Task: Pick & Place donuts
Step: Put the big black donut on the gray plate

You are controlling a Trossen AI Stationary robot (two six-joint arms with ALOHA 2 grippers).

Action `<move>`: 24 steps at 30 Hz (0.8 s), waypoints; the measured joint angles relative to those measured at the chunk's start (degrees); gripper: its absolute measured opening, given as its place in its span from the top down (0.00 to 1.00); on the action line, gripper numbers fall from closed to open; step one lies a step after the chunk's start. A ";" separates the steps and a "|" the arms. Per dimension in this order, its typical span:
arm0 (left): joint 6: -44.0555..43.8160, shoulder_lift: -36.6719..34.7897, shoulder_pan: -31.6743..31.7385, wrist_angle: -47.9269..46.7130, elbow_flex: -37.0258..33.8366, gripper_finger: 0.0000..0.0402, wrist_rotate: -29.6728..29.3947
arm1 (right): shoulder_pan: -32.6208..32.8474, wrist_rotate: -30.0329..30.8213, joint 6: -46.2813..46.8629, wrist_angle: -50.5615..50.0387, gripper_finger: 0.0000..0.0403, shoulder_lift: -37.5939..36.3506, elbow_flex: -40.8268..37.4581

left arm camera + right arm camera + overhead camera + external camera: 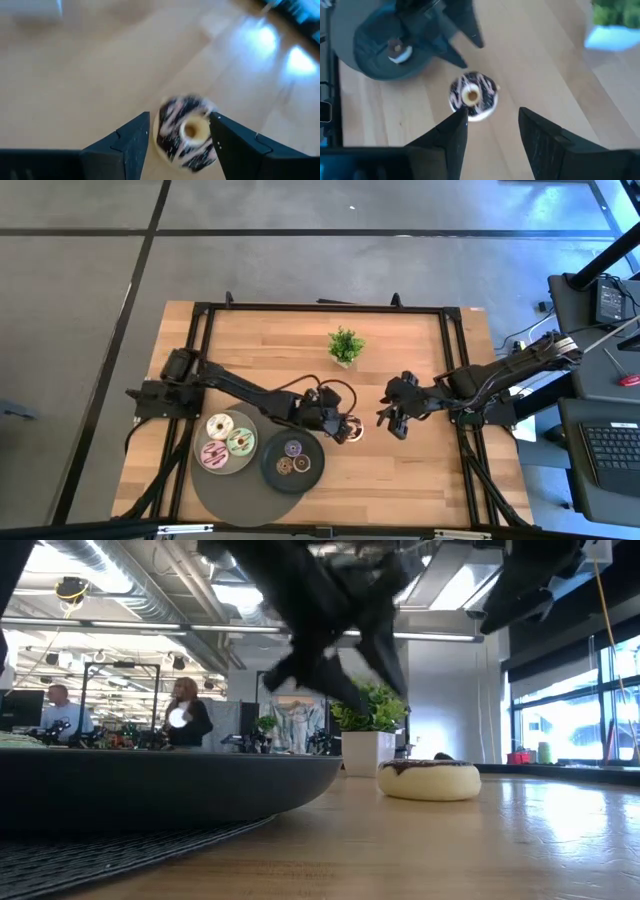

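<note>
A chocolate-iced donut [355, 431] with pale stripes lies flat on the wooden table, right of the dark plate [270, 470]. My left gripper [345, 426] hovers open just above it. In the left wrist view the donut [186, 132] shows between and beyond the two fingers. In the low view the donut [428, 780] sits on the wood, with the dark fingers above it and apart from it. My right gripper [393, 423] is open and raised, to the donut's right. In the right wrist view the donut [472, 96] lies past its fingertips.
A grey plate [205, 468] at the near left holds cream, pink and green donuts. The dark plate beside it carries tiny donuts [292, 458]. Both stand on a round grey mat [225, 500]. A small potted plant [346, 345] stands toward the far edge. Bare wood lies near right.
</note>
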 joint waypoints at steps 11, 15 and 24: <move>-5.16 6.24 0.54 1.56 -0.02 0.50 4.61 | 0.00 0.11 2.36 -4.81 0.56 0.02 -0.07; -3.46 6.95 0.78 3.82 0.06 0.51 6.59 | 0.00 0.11 2.34 -4.82 0.56 0.02 -0.07; -3.11 8.52 1.55 4.31 0.03 0.61 8.82 | -0.02 0.15 2.30 -4.80 0.56 0.02 -0.07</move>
